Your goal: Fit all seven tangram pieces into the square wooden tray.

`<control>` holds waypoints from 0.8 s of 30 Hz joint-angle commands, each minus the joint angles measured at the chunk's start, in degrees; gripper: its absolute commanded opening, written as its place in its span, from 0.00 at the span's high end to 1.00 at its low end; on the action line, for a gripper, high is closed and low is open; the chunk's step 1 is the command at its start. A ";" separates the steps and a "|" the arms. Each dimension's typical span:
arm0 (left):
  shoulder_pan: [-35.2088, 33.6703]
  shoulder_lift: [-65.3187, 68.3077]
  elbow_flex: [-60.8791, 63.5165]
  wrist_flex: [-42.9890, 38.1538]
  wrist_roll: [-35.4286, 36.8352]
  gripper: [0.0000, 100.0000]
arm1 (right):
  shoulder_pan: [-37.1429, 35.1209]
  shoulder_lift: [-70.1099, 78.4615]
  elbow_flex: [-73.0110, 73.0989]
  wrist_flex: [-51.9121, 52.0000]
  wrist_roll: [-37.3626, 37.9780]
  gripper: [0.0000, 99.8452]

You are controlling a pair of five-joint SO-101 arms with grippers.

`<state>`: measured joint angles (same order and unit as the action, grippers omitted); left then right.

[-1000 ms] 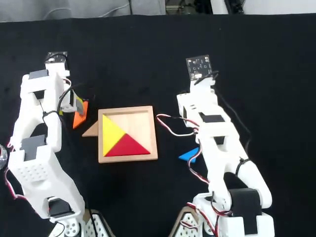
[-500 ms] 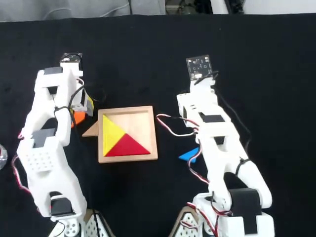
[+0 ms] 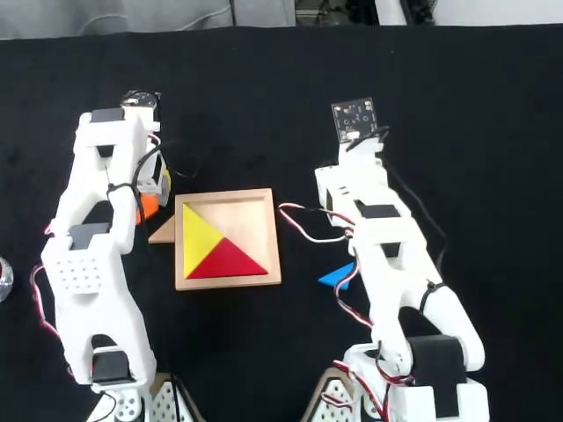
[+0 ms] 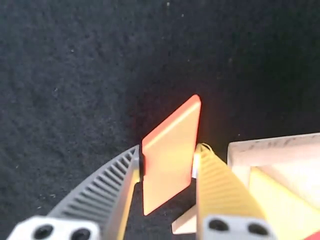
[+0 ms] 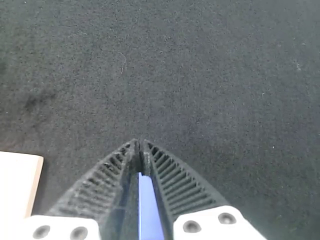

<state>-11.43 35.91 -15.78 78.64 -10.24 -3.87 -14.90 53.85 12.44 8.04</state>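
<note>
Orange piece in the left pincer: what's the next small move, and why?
Probably lift it slightly and carry it sideways over the rim of the tray toward the bare wood. The left pincer grips the orange piece just outside the tray's corner. The yellow triangle and red triangle already fill part of the tray, so the bare part looks like the only room.
</note>
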 commanded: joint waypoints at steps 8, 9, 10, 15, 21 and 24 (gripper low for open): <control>-5.58 -5.63 -1.71 3.52 -0.97 0.75 | -0.70 -2.33 -0.22 -1.05 0.00 0.99; -5.58 -5.63 -1.71 4.04 -1.58 0.75 | -0.70 -2.33 -0.22 -1.05 0.00 0.99; -5.41 -5.71 -1.71 4.84 -2.02 0.75 | -0.70 -2.33 -0.22 -1.05 0.00 0.99; -7.60 -5.89 -3.12 4.84 -1.58 0.75 | -0.70 -2.33 -0.22 -1.14 0.00 0.99; -9.36 -5.19 -2.33 3.78 0.26 0.75 | -0.70 -2.33 -0.22 -1.14 0.00 0.99; -8.40 -5.27 0.66 0.62 0.18 0.75 | -0.70 -2.33 -0.22 -1.14 0.00 0.99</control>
<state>-20.40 33.63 -15.34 81.45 -9.63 -3.87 -14.90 53.85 12.44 8.04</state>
